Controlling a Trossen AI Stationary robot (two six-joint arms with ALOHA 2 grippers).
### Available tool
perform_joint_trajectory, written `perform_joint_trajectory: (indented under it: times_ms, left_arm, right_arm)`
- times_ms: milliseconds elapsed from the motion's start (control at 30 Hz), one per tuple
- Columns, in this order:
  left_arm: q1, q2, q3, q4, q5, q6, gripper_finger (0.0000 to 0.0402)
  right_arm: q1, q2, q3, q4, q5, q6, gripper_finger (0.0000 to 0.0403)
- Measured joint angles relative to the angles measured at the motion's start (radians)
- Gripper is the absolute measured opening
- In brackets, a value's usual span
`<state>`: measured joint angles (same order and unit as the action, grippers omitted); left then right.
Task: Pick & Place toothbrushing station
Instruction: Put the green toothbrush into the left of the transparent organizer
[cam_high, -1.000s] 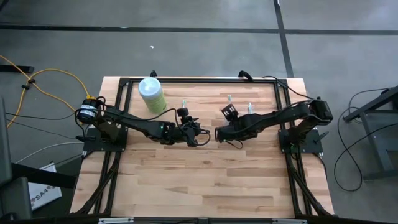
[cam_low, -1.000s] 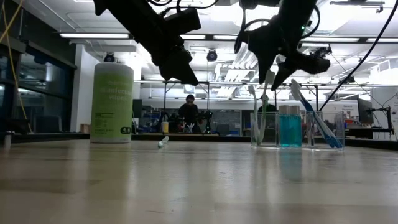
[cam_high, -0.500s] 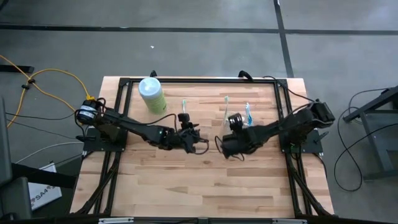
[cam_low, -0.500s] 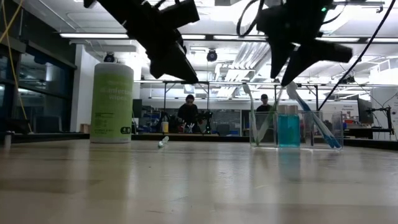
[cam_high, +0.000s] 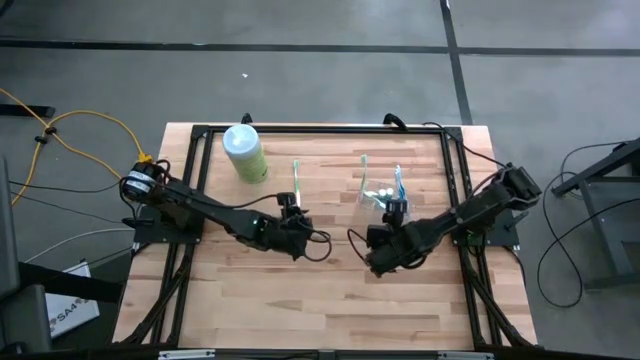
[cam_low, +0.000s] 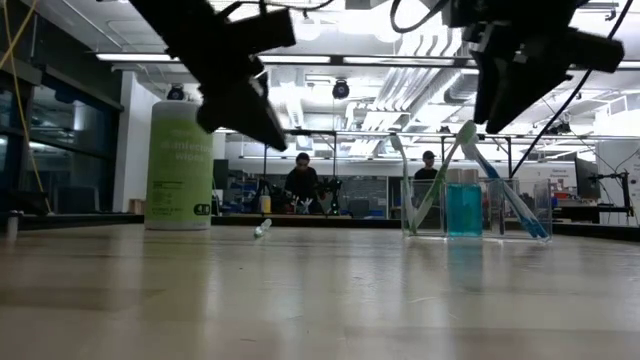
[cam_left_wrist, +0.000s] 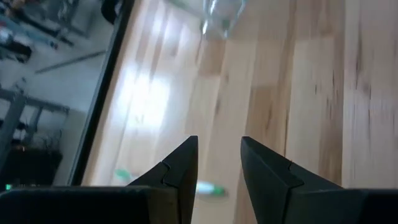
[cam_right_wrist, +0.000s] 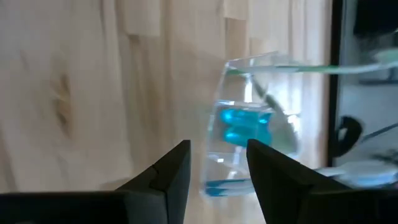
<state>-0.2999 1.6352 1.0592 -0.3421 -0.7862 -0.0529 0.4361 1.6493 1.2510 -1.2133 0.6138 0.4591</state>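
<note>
Overhead view evenly lit, shadows under the arms faint. Low view backlit: ceiling strip lights (cam_low: 175, 57) glare, arms read as silhouettes, table (cam_low: 320, 300) foreground soft with a pale sheen. Both wrist views motion-blurred; window glare on the wood in the left one, holder (cam_right_wrist: 245, 146) smeared in the right.

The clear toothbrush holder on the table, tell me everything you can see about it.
The toothbrush holder is a small, colourless, see-through plastic holder with several compartments, standing upright on the wooden table just right of centre, toward its far edge. A blue-filled container sits in the middle, and green and blue toothbrushes lean out of its sides, taller than the holder. Nothing grips it; the right gripper hangs open, apart from it.
</note>
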Motion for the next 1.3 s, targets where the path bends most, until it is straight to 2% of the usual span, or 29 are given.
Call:
perform_joint_trajectory:
  times_ms: [200,367,467,667,833,933,1000,1167,1300]
  left_arm:
    - [-0.006,0.0,0.0,-0.207,0.014,-0.17,0.0115]
    - [0.04,0.0,0.0,-0.316,0.165,-0.319,0.0115]
    - [0.101,0.0,0.0,-0.311,0.238,-0.394,0.0115]
    - [0.243,0.0,0.0,-0.278,0.267,-0.546,0.0115]
    - [0.353,0.0,0.0,-0.271,0.357,-0.693,0.0115]
    - [0.409,0.0,0.0,-0.243,0.398,-0.731,0.0115]
    - [0.444,0.0,0.0,-0.213,0.443,-0.734,0.0115]
    - [0.522,0.0,0.0,-0.122,0.638,-0.751,0.0115]
    - [0.57,0.0,0.0,-0.127,0.676,-0.891,0.0115]
  right_arm:
    - [0.037,0.0,0.0,0.064,-0.017,0.173,0.0149]
    - [0.047,0.0,0.0,0.127,-0.015,0.219,0.0149]
    - [0.04,0.0,0.0,0.172,-0.01,0.226,0.0149]
    - [0.025,0.0,0.0,0.21,-0.01,0.229,0.0149]
    - [0.022,0.0,-0.001,0.209,-0.014,0.23,0.0149]
    - [0.022,0.0,-0.001,0.208,-0.015,0.23,0.0149]
    - [0.023,0.0,-0.001,0.209,-0.016,0.23,0.0149]
    - [0.023,0.0,-0.001,0.208,-0.022,0.226,0.0149]
    - [0.023,0.0,-0.001,0.209,-0.034,0.196,0.0149]
